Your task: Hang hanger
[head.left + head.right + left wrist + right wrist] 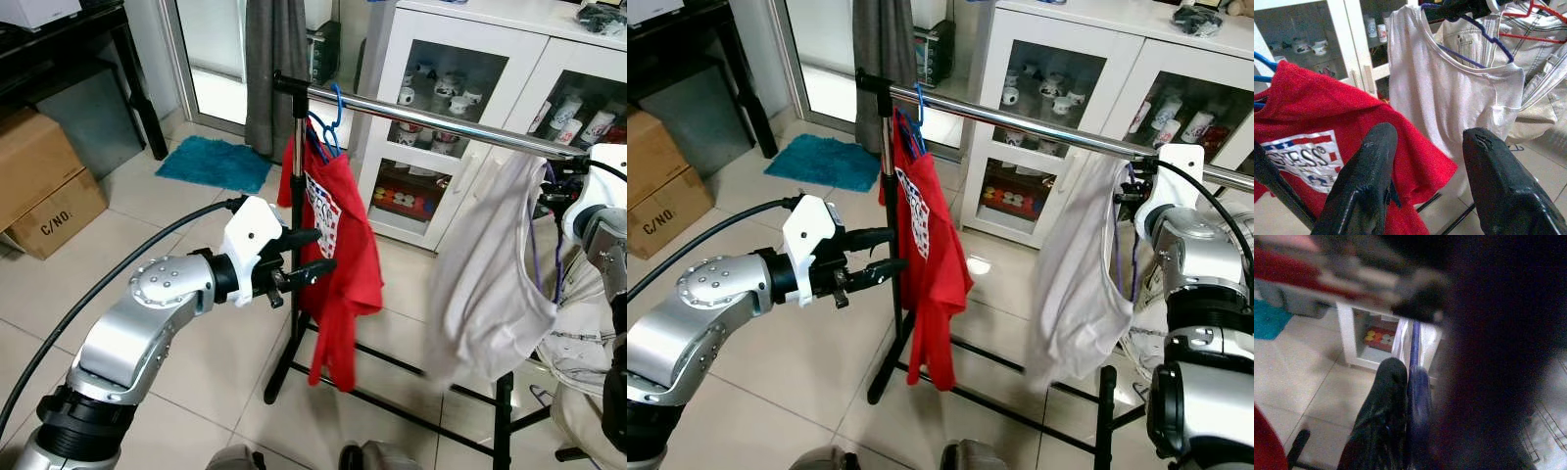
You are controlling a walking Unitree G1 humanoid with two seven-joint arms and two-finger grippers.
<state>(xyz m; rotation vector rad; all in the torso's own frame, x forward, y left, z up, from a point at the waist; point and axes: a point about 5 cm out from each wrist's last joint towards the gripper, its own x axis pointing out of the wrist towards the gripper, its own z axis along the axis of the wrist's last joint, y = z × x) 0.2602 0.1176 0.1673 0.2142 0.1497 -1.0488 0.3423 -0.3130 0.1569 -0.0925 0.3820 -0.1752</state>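
White cabinet [460, 127] at 12 o'clock holds mugs [451, 93]. Purple hanger [1132, 245] hangs upright, right gripper [1129, 186] apparently clamped on it; left gripper [309, 255] spread apart.

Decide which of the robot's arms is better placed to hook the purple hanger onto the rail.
Right: the right gripper grips the purple hanger carrying the white shirt just below the rail. The left gripper is open by the red shirt.

Pale tiled floor [196, 245]; a white glass-door cabinet [470, 117] of mugs at upper right, teal mat [216, 162] at upper centre-left, cardboard boxes [44, 186] at left.
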